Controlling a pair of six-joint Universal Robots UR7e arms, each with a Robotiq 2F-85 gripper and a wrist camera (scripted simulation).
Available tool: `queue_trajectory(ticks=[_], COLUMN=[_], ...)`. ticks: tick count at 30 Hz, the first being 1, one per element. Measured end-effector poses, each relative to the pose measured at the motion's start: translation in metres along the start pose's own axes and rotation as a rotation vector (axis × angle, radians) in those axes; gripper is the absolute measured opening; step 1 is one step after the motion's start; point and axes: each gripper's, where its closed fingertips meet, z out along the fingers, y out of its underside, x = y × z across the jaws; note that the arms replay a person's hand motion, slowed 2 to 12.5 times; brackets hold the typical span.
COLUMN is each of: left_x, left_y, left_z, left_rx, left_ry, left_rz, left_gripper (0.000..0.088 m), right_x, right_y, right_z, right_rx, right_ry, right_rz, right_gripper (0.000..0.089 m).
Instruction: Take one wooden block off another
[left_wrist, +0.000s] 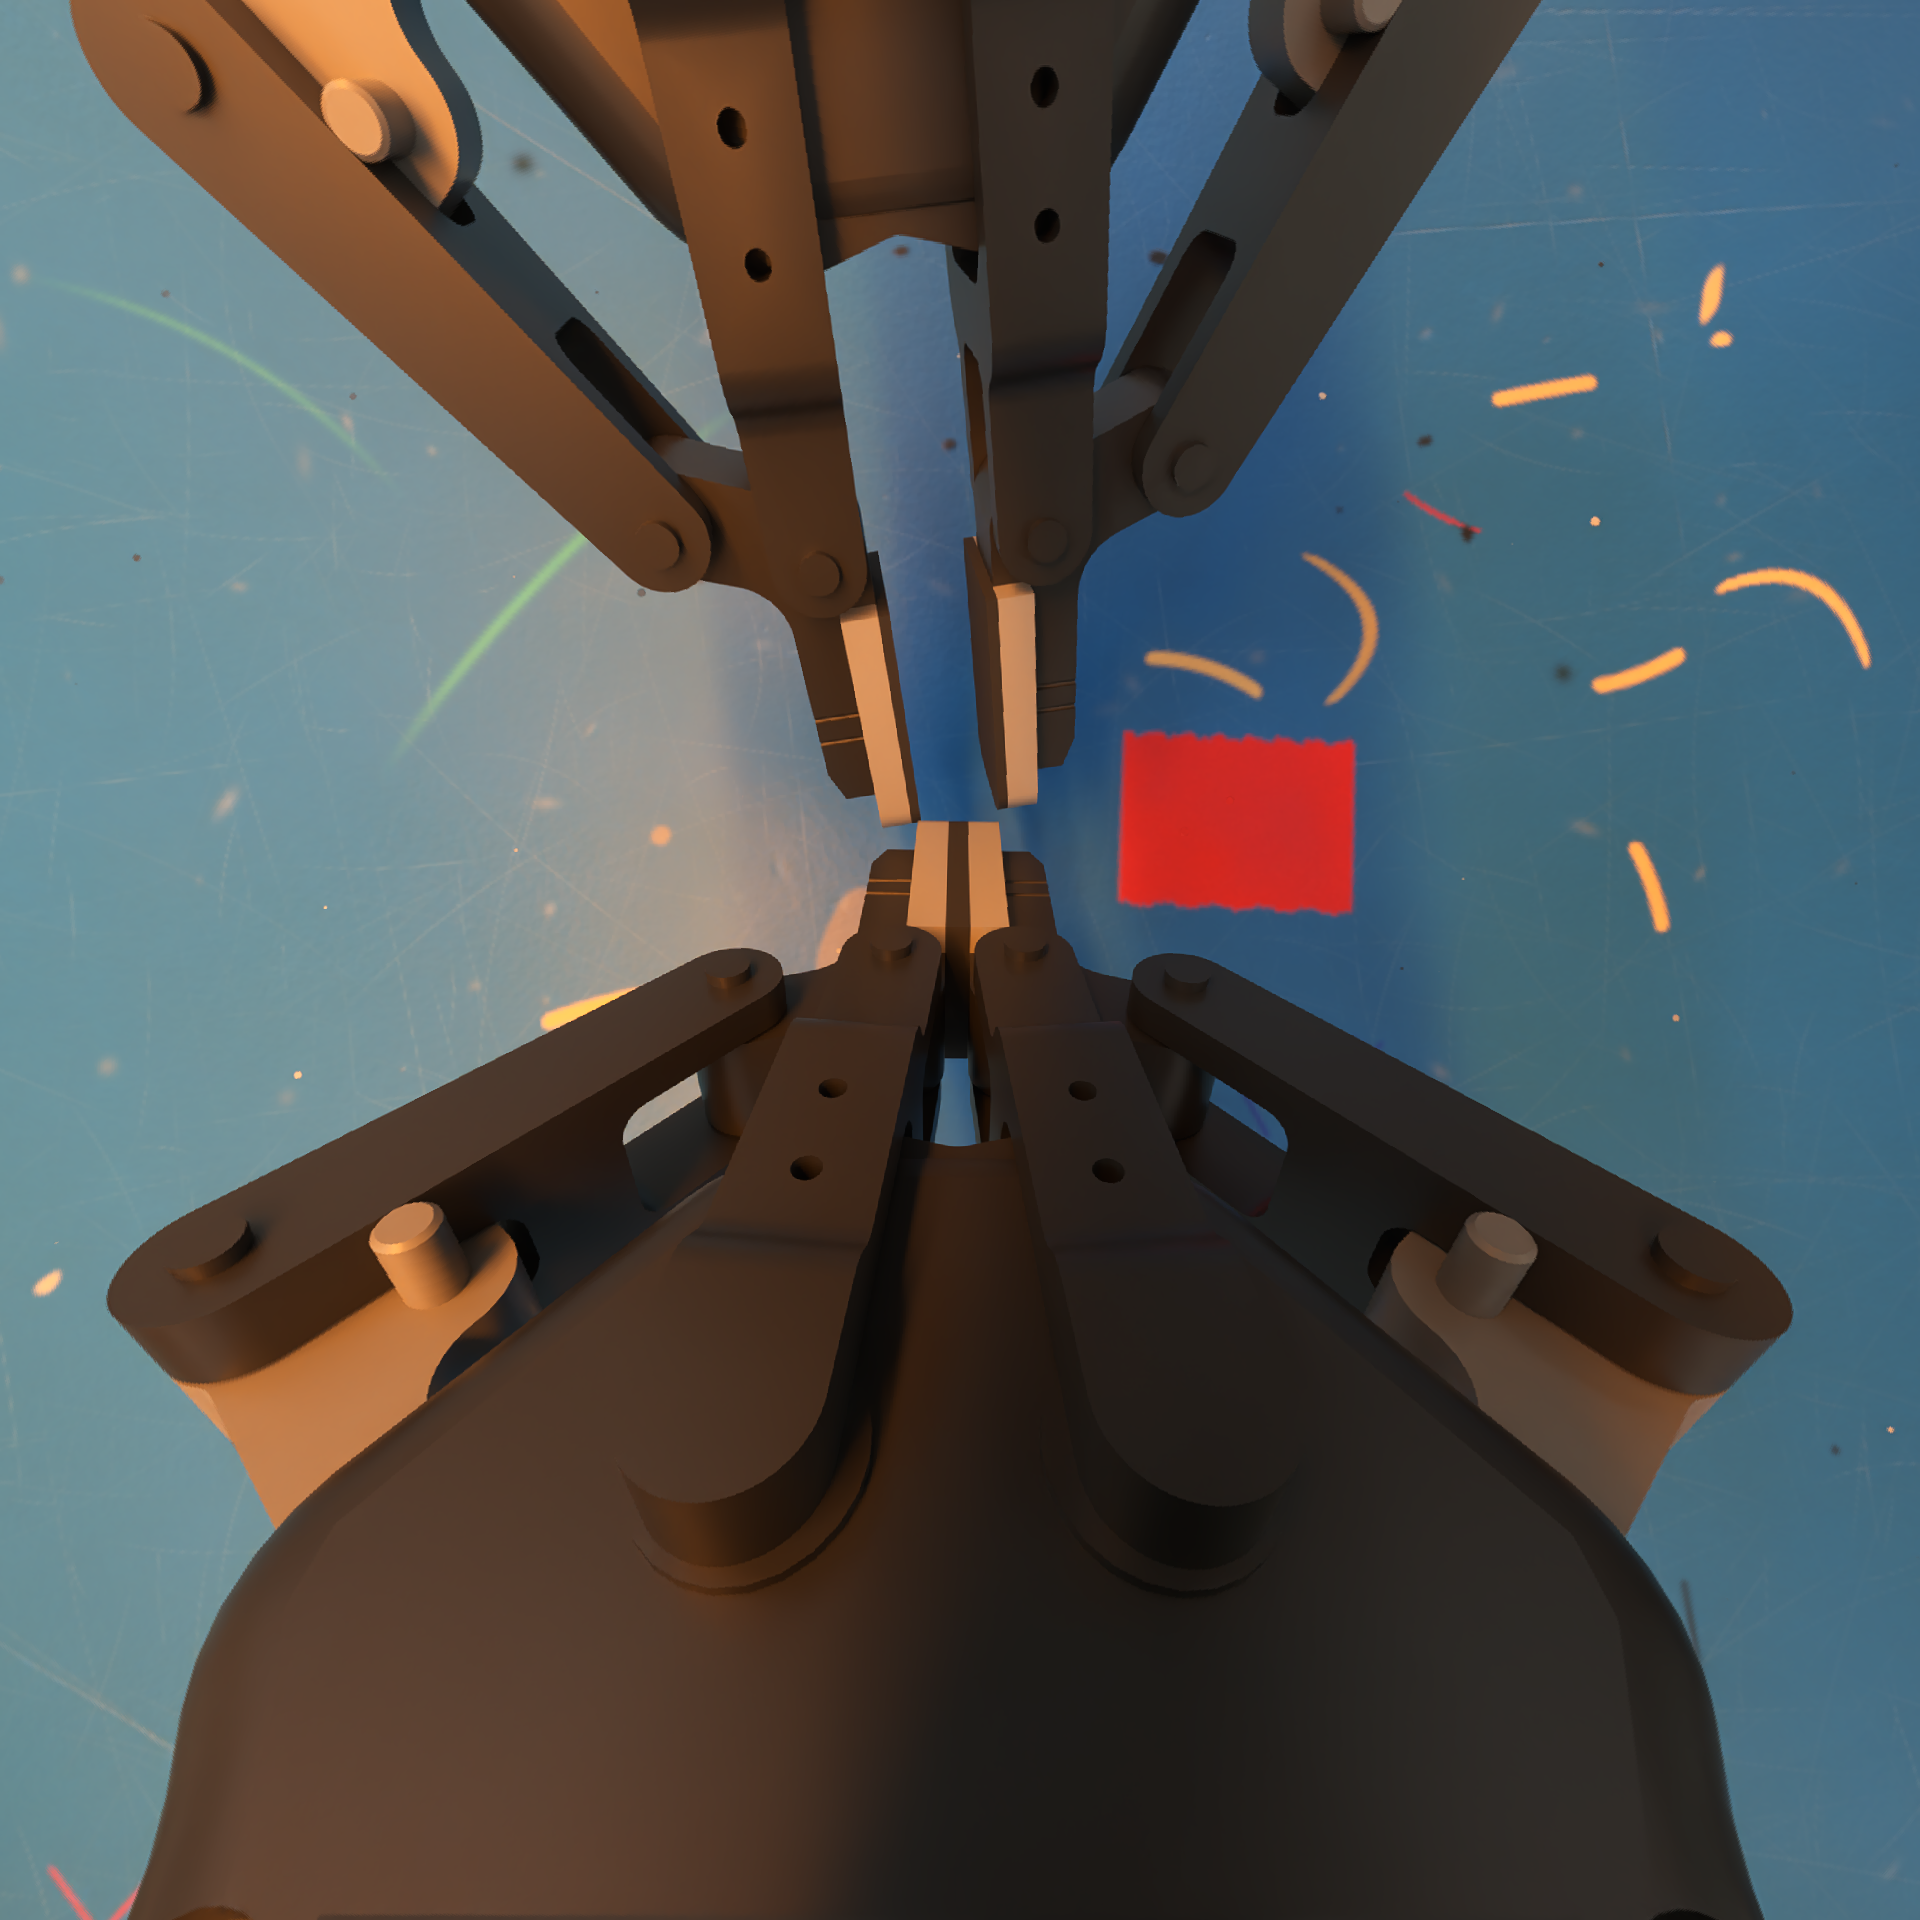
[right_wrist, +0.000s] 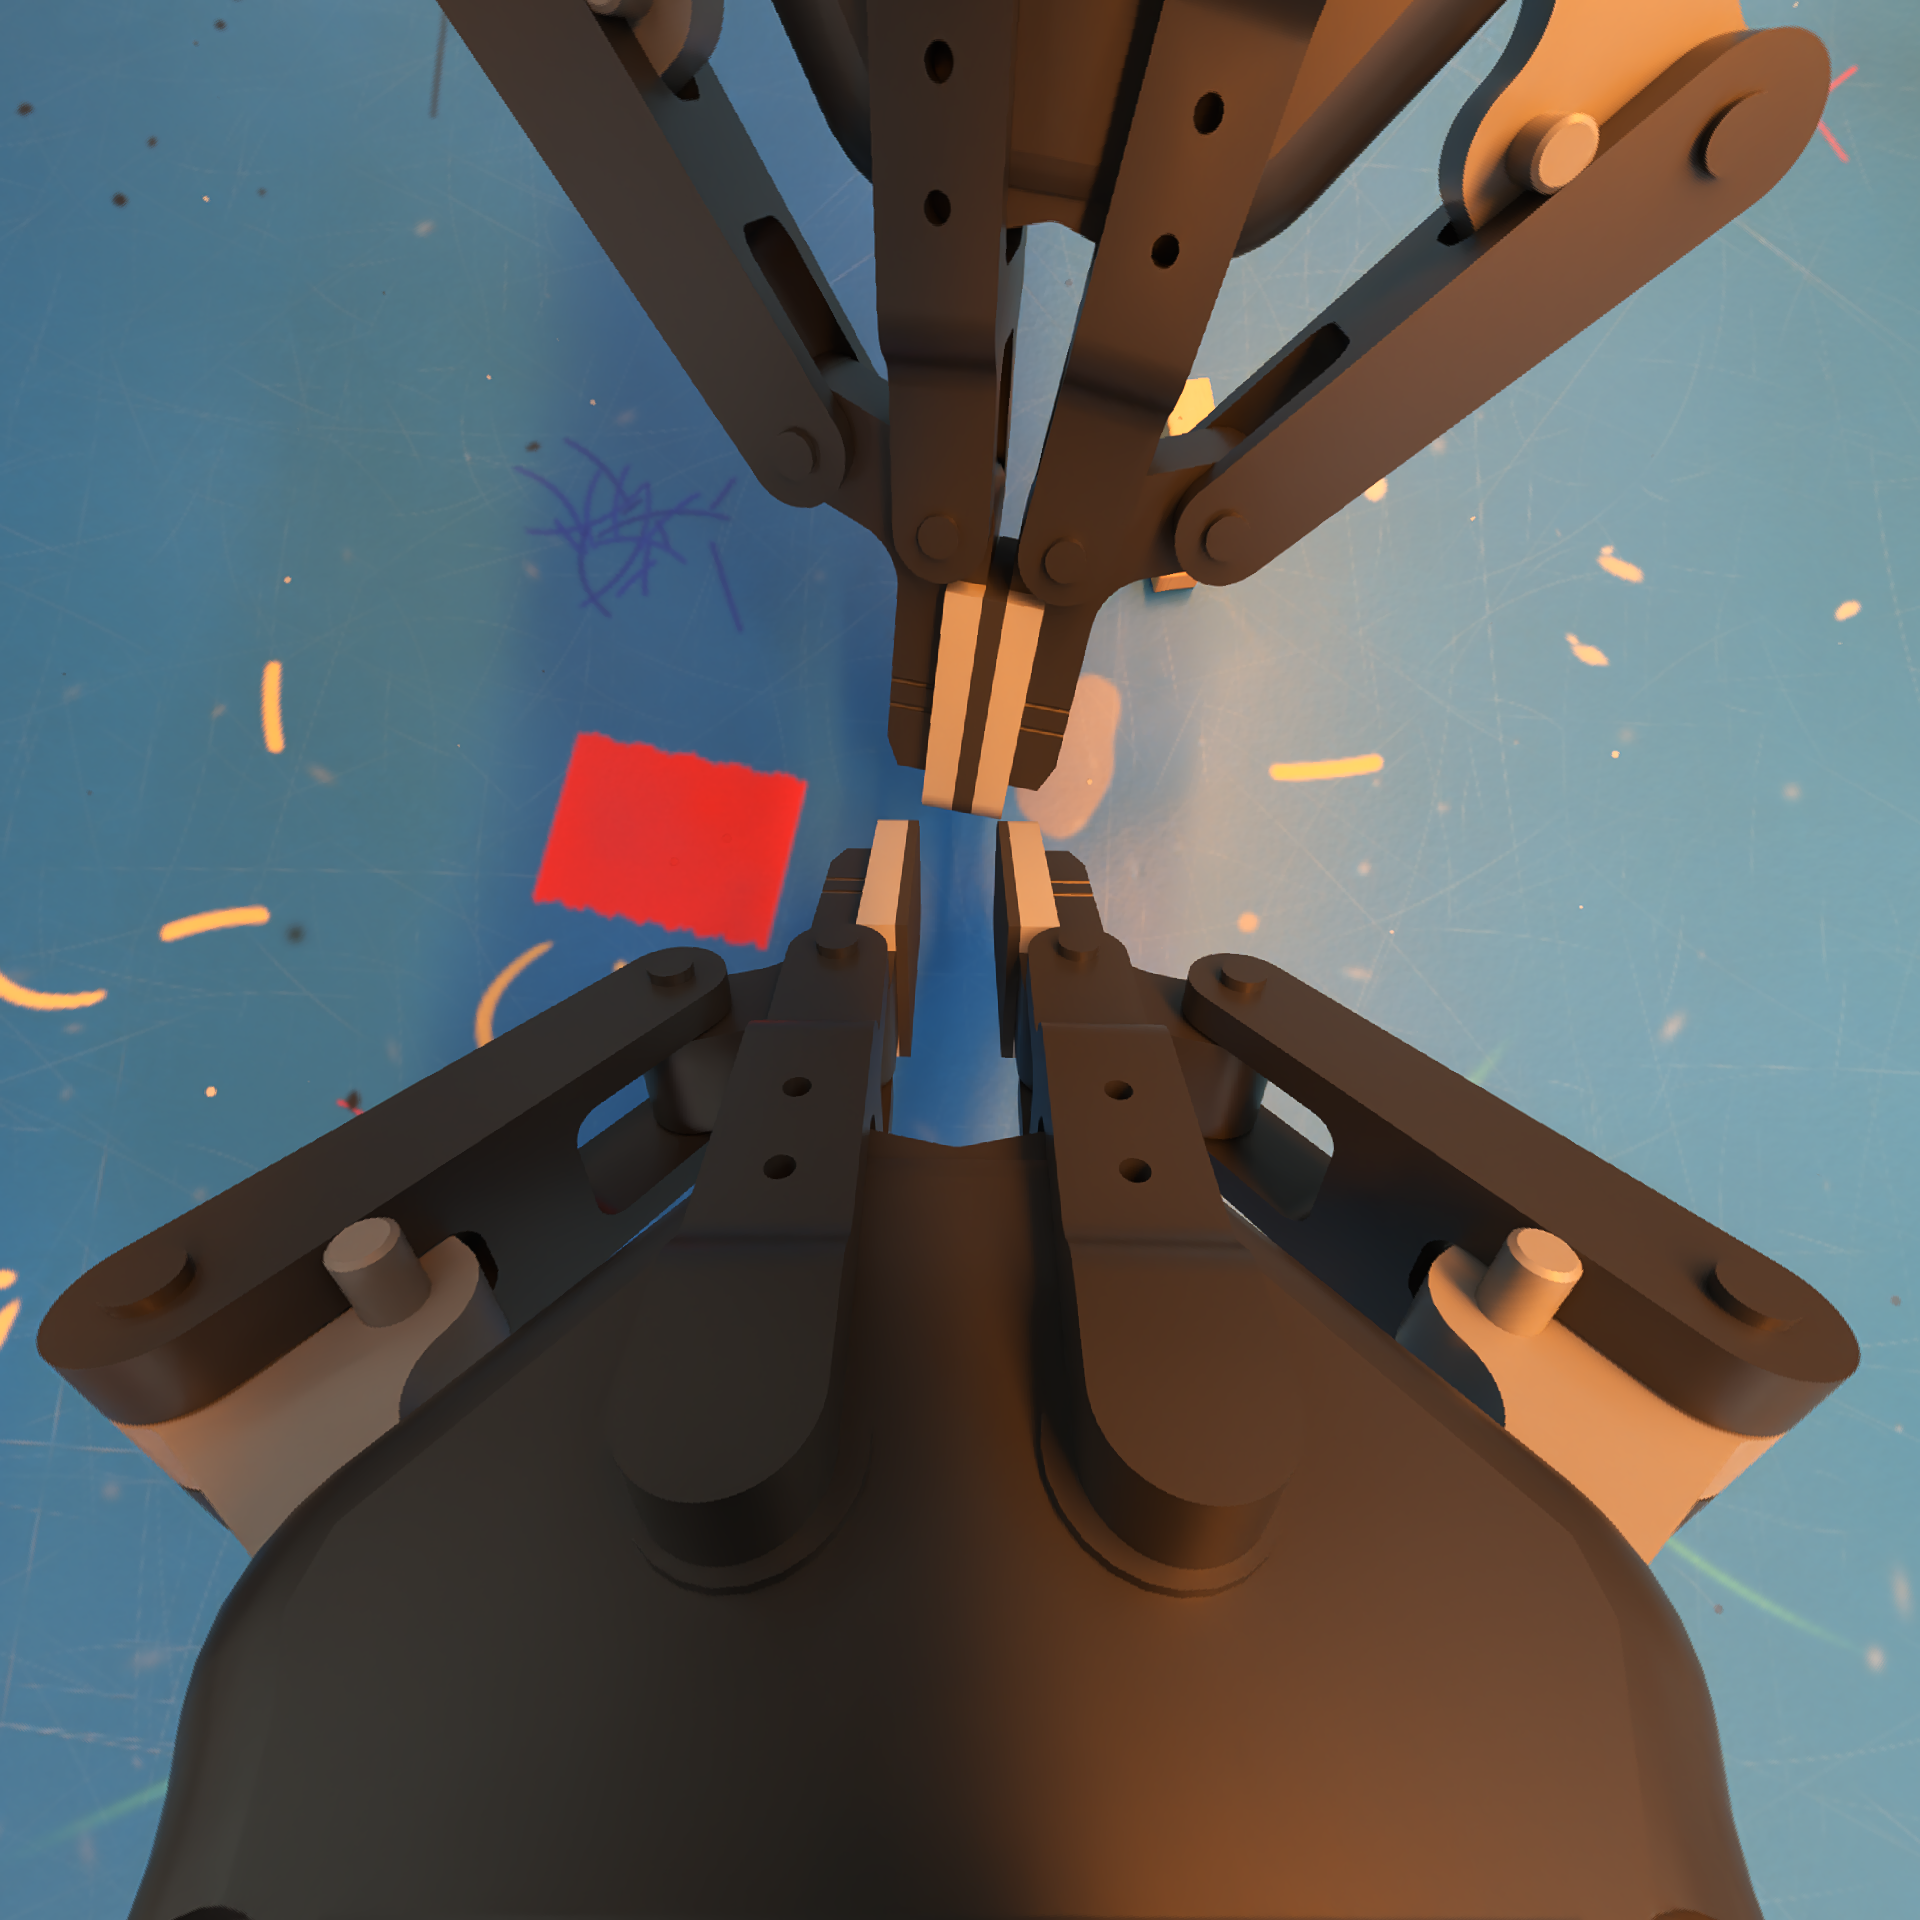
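Observation:
Both wrist views look down on a scratched blue table (left_wrist: 312, 831). My left gripper (left_wrist: 956, 836) is shut, pads pressed together, with nothing between them. My right gripper (right_wrist: 958, 836) has its pads a narrow gap apart and is empty. The two grippers point at each other, tips almost touching. The right gripper (left_wrist: 958, 805) shows at the top of the left wrist view, and the left gripper (right_wrist: 966, 800) at the top of the right wrist view. Two small tan bits (right_wrist: 1190, 403) peek out behind the left gripper's links. They may be a wooden block, mostly hidden.
A flat red rectangle (left_wrist: 1236, 821) with wavy edges lies on the table beside the fingertips; it also shows in the right wrist view (right_wrist: 670, 836). Orange streaks (left_wrist: 1543, 390), a blue scribble (right_wrist: 623, 525) and specks mark the table.

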Motion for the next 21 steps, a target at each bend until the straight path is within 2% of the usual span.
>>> queue_trajectory(ticks=[21], left_x=[-0.0015], left_y=[-0.0007], left_z=[0.0057], left_rx=[-0.003], left_ry=[0.007], left_rz=[0.034], left_gripper=[0.0000], right_x=[0.0010], right_y=[0.0043], right_z=[0.0025], right_rx=[-0.013], right_ry=[0.004], right_rz=[0.010], right_gripper=[0.0133])
